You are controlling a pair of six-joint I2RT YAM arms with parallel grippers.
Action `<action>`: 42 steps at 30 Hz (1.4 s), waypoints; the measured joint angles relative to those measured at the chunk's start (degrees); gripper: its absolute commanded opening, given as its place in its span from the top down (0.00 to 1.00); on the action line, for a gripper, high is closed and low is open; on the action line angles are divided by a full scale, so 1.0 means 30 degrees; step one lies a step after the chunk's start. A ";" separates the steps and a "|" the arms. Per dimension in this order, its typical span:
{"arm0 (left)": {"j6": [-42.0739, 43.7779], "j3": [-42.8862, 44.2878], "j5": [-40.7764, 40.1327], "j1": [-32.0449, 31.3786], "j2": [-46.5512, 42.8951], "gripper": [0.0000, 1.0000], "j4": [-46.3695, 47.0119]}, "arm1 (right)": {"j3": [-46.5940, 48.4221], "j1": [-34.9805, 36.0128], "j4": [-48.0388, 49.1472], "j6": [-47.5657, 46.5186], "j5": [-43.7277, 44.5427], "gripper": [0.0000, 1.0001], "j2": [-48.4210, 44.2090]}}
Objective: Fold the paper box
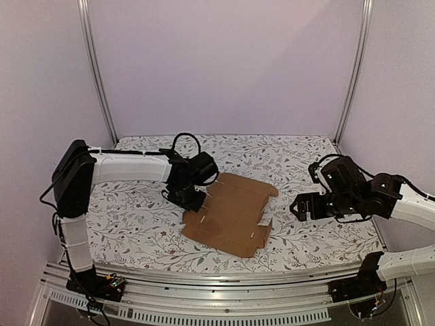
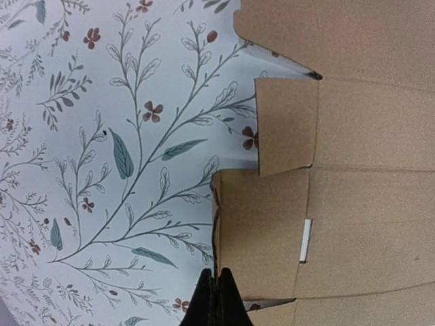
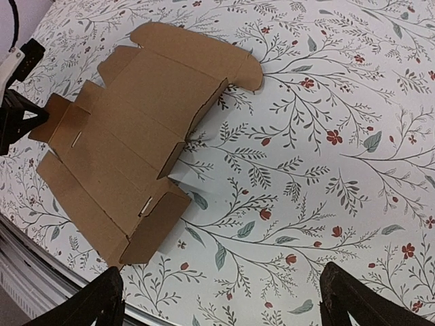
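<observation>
Since the paper box (image 1: 231, 214) lies mostly flat on the flowered table (image 1: 136, 224), its left flap should be raised slowly along the crease, not dragged. The left gripper (image 1: 192, 200) is clenched on that flap's edge. The right gripper (image 1: 299, 207), right of the box, gapes wide and empty.

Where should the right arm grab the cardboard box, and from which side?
Grip the raised side wall on the right edge of the box, facing the open right gripper. Come from the right, one finger each side of its top edge. It stands up off the table; the rest lies flat, likely harder to pinch.
</observation>
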 measured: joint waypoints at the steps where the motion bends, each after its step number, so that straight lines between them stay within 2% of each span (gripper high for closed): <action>1: -0.0219 -0.0597 0.0073 0.0051 -0.0423 1.00 0.0452 | 0.0087 0.0160 0.0066 0.0000 0.0007 0.01 0.0146; 11: -0.5202 -0.7359 0.2426 0.1282 -0.6251 1.00 0.5158 | 0.0211 0.0663 0.2586 0.0794 -0.0525 0.01 0.0452; 18: -0.9785 -1.0834 0.4539 0.1384 -0.7701 1.00 1.0309 | -0.0306 0.1508 0.5829 0.2164 -0.0874 0.01 0.0984; 27: -1.5110 -1.5132 0.4772 0.1406 -1.0987 1.00 1.5926 | -0.2565 0.1836 0.8510 0.5435 -0.0270 0.02 0.1479; 35: -1.8914 -1.7784 0.5078 0.1406 -1.1511 1.00 2.0837 | -0.3410 0.1858 1.1701 0.8473 -0.0328 0.07 0.3286; 42: -2.0735 -1.8462 0.5224 0.1290 -1.1511 1.00 2.3438 | -0.4087 0.1858 1.5132 1.1132 -0.0510 0.14 0.5748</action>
